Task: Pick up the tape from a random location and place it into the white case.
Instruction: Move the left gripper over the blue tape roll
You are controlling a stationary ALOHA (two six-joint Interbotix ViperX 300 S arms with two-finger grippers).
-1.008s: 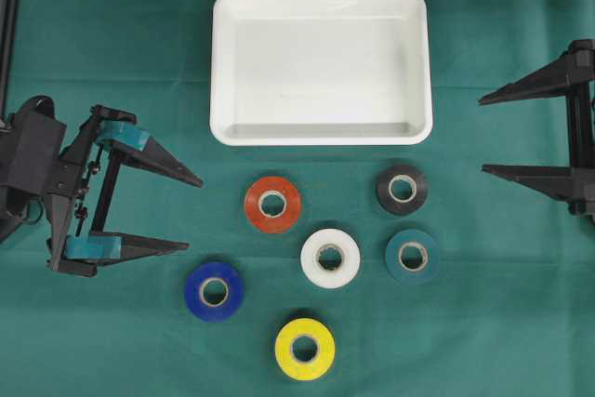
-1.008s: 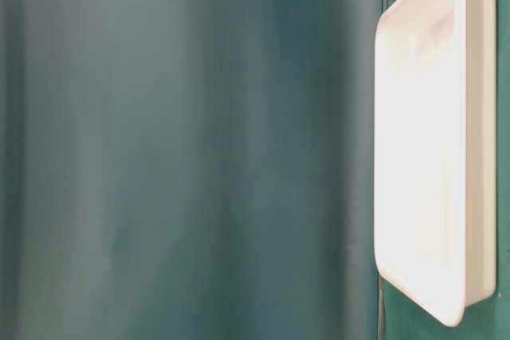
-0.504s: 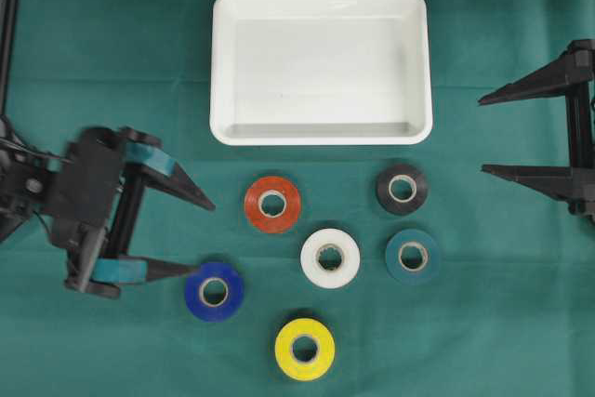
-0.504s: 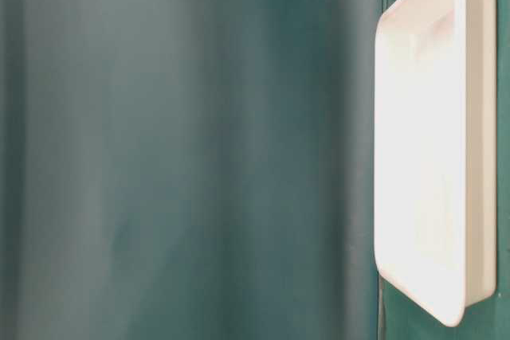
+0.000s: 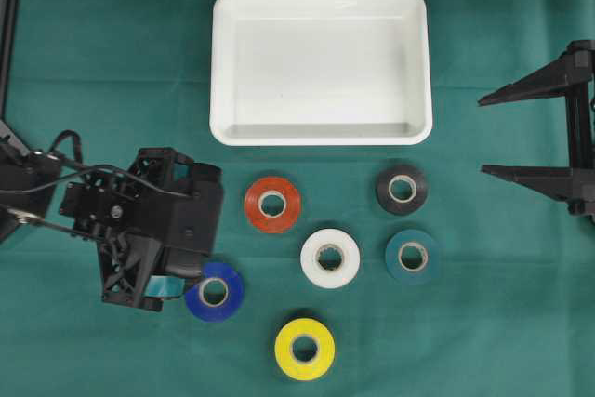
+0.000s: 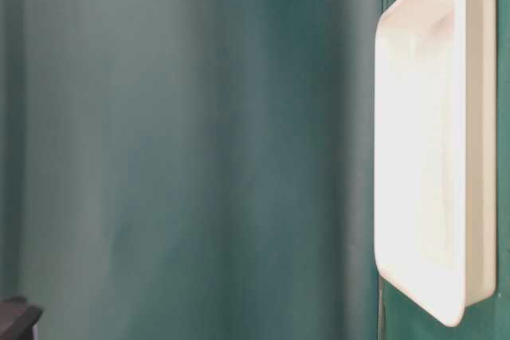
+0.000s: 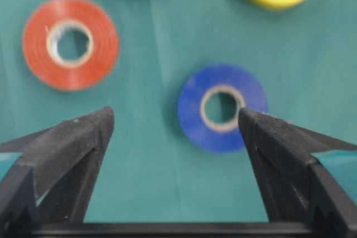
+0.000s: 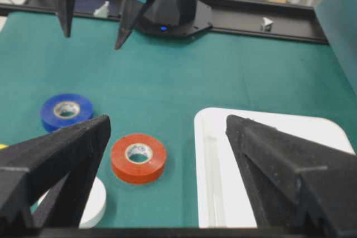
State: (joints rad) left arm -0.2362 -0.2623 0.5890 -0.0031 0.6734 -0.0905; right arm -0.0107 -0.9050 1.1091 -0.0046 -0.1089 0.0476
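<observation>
The yellow roll (image 5: pixel 304 349) lies nearest, flat on the green cloth (image 5: pixel 112 62). Just beyond it to the left is the blue roll (image 5: pixel 214 291), also flat. The left gripper (image 7: pixel 175 124) hangs above the cloth pointing down, its jaws wide apart and holding nothing; in the wrist view the blue roll sits just inside the right finger (image 7: pixel 279 154), whether it touches cannot be told, and the left finger (image 7: pixel 72 143) stands well clear of it. Farther on lie the white roll (image 5: pixel 330 258) in the middle and the teal roll (image 5: pixel 413 256) to its right, then the red roll (image 5: pixel 272 204) and the black roll (image 5: pixel 402 189), all flat and apart from one another. At the right edge the right gripper (image 5: pixel 485 134) is held level, jaws spread wide, gripping nothing. Farthest lies the case (image 5: pixel 321 132), with no roll in it.
</observation>
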